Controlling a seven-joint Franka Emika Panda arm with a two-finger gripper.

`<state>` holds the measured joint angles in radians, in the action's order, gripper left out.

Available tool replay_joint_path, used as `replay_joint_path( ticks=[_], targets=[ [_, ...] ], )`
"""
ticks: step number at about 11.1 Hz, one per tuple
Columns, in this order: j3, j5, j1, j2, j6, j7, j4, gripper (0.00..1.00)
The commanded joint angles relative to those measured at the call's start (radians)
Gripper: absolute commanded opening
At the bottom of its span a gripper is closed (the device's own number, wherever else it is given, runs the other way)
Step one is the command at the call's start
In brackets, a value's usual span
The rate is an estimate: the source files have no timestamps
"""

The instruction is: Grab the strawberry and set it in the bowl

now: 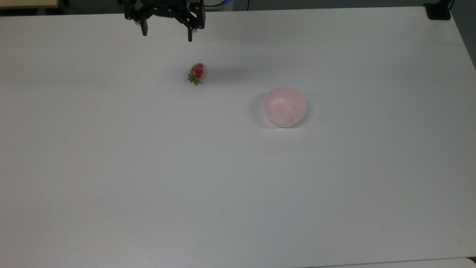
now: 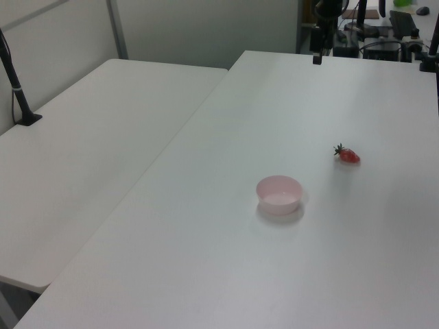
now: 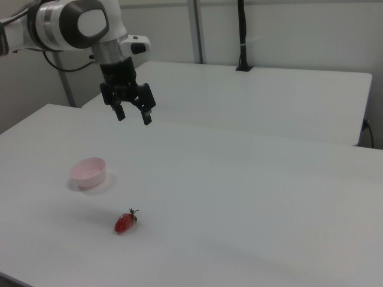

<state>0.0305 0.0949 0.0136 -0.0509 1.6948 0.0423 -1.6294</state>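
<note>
The strawberry (image 1: 196,72) lay on its side on the white table (image 1: 238,178), its green leafy top pointing toward the bottom of the top view. The bowl (image 1: 285,107) stood upright, well apart from it, toward the top view's right, pale pink and with nothing in it. In the right view the strawberry (image 3: 124,222) sat nearer the camera than the bowl (image 3: 89,172). The gripper (image 1: 167,36) hung above the table near the top view's upper edge, which cut off its body; its 2 fingers were spread wide and held nothing. In the left view only 1 dark fingertip was plain.
</note>
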Motion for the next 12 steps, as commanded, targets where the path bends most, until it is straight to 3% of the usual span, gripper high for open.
replay_joint_path(
  ticks=[1,12],
  targets=[
    [0.000,-0.004,-0.004,0.008,-0.040,-0.025,0.014,1.00],
    [0.023,-0.004,-0.006,0.006,-0.044,-0.059,0.037,1.00]
  ],
)
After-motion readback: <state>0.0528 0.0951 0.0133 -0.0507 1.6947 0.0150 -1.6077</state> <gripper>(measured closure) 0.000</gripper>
